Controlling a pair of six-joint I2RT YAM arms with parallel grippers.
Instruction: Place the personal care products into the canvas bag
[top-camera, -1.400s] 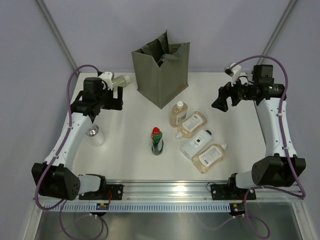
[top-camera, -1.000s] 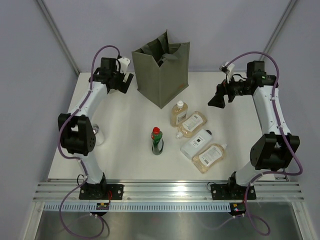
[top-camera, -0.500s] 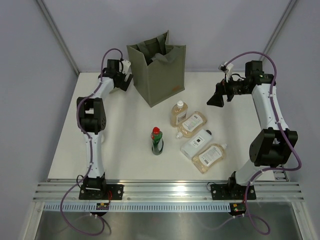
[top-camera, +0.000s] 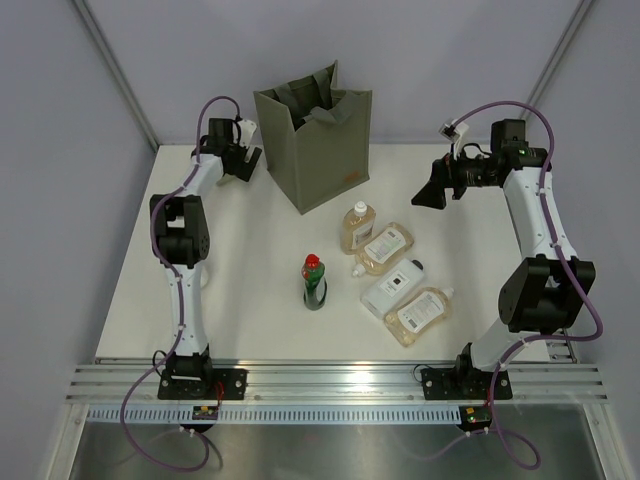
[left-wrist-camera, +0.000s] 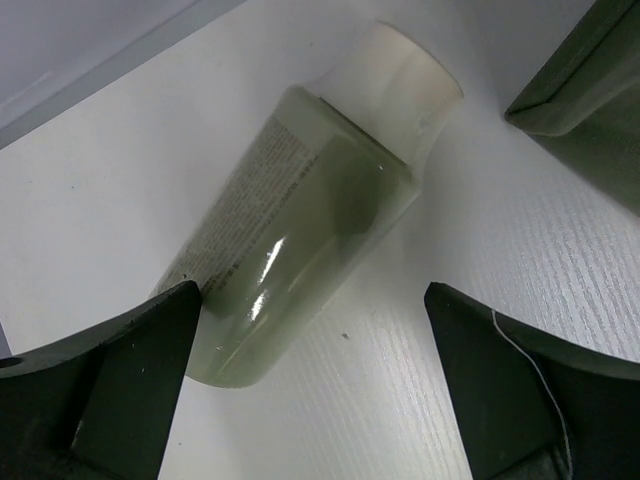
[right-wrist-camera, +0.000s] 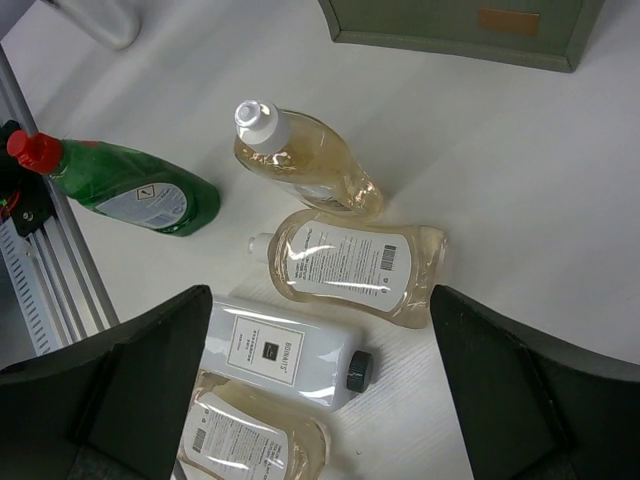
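The left gripper (left-wrist-camera: 310, 300) was spread wide, empty, over the pale bottle (left-wrist-camera: 300, 210) for grasping. The right gripper (right-wrist-camera: 320, 295) was held open, empty.

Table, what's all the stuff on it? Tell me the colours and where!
Olive-grey canvas bag: one, upright, far middle.
Clear amber-liquid bottles with white labels: three, right of centre.
Flat white bottle with dark cap: one, lying between two amber ones.
Dark-green bottle with red cap: one, upright, centre.
Pale clear bottle with white cap: one, lying far left beside the bag.
White table: one, under everything.
Left gripper: black, open, straddling the pale bottle.
Right gripper: black, open, raised at right.
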